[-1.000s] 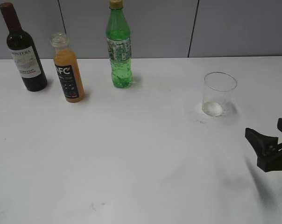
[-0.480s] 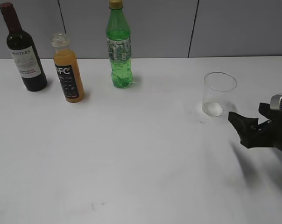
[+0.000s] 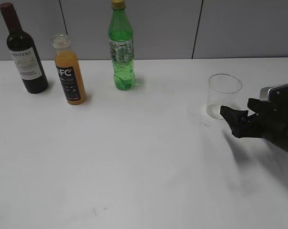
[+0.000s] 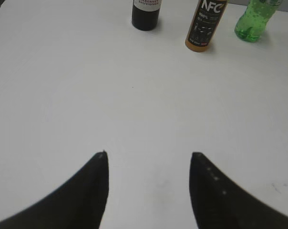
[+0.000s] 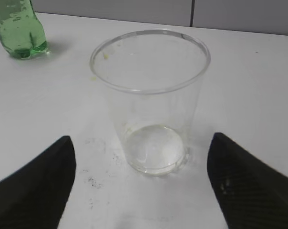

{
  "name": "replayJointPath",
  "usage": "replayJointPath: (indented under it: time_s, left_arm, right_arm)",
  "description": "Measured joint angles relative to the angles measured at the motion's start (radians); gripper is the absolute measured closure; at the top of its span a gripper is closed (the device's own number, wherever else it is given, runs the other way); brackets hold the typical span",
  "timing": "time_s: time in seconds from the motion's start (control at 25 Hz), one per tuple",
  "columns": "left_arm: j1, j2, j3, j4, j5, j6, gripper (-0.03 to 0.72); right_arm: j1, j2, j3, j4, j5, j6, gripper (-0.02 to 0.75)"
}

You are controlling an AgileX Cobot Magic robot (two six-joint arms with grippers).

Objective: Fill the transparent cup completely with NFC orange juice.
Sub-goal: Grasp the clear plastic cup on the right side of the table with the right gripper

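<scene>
The right gripper (image 5: 139,186) is spread wide, the upright, empty cup (image 5: 151,100) standing just ahead between its fingers, untouched. The left gripper (image 4: 149,191) is only partly open, well short of the juice bottle (image 3: 69,69), labelled "NFC" and "100%". "MONTERA" is read on the wine bottle (image 3: 24,52).

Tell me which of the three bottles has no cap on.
The NFC orange juice bottle, standing between the wine bottle and green soda bottle; its clear neck is open, while both others are capped.
</scene>
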Motion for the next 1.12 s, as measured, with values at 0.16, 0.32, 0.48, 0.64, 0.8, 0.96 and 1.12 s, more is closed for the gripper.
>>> replayJointPath:
  time_s: [0.16,0.32,0.48,0.64,0.8,0.96,1.12]
  left_arm:
    - [0.0,0.0,0.0,0.0,0.0,0.0,0.267]
    - [0.0,0.0,0.0,0.0,0.0,0.0,0.267]
    - [0.0,0.0,0.0,0.0,0.0,0.0,0.267]
    - [0.0,0.0,0.0,0.0,0.0,0.0,0.267]
    - [0.0,0.0,0.0,0.0,0.0,0.0,0.267]
    - [0.0,0.0,0.0,0.0,0.0,0.0,0.267]
    - [0.0,0.0,0.0,0.0,0.0,0.0,0.267]
  right_arm:
    - [0.0,0.049,-0.047,-0.004,0.0,0.001,0.064]
    - [0.0,0.09,-0.093,-0.012,0.0,0.002,0.064]
    - [0.0,0.117,-0.129,-0.028,0.0,0.002,0.064]
    - [0.0,0.151,-0.16,-0.045,0.0,0.002,0.064]
    - [0.0,0.177,-0.196,-0.049,0.0,0.002,0.065]
    - [0.0,0.207,-0.238,-0.067,0.0,0.002,0.065]
    - [0.0,0.24,-0.271,-0.075,0.001,0.002,0.066]
